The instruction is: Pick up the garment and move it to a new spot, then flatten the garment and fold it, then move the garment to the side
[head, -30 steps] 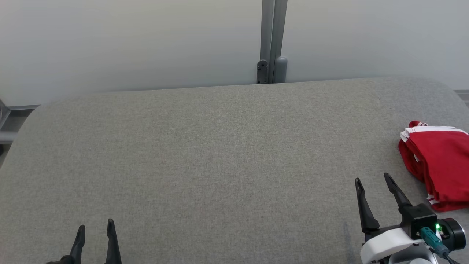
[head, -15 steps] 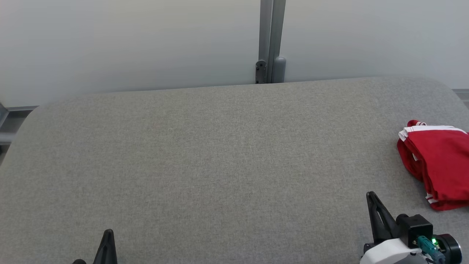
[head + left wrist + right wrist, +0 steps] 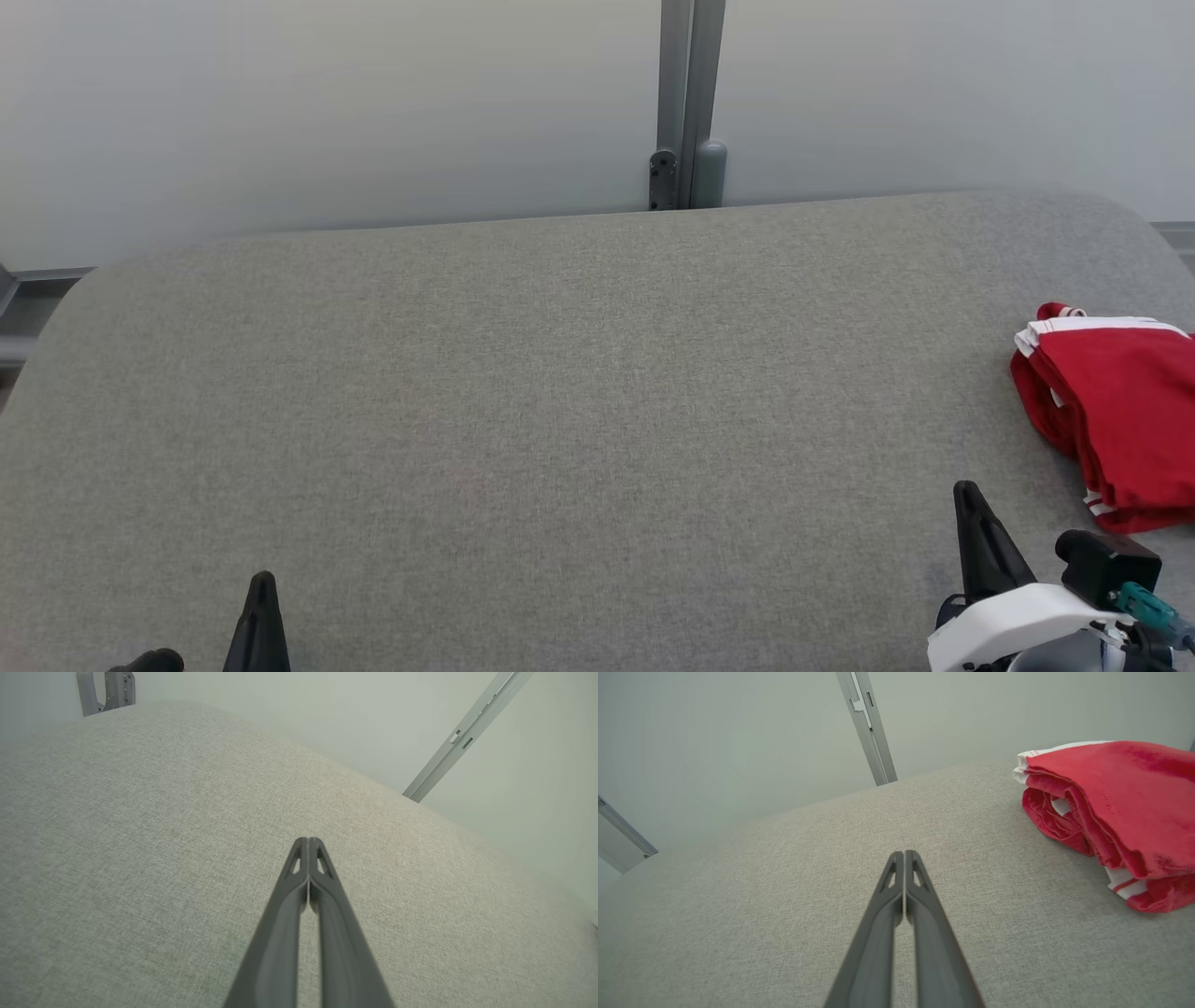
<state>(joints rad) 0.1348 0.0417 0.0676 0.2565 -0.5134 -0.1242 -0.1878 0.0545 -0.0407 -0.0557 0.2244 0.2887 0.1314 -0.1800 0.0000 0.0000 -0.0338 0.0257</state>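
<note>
Head view: folded red garment at right edge, both grippers closed and empty

Red garment (image 3: 1116, 415), soft knit with white striped trim, lies folded in a thick layered bundle at the right edge of the grey woven-fabric table (image 3: 560, 373). Right gripper (image 3: 968, 492) is near it but apart, tapered dark fingers pressed together, holding nothing. Left gripper (image 3: 261, 581) at lower left, well apart from garment, fingers tip to tip, empty. Grey metal post (image 3: 686, 93) upright behind.
</note>
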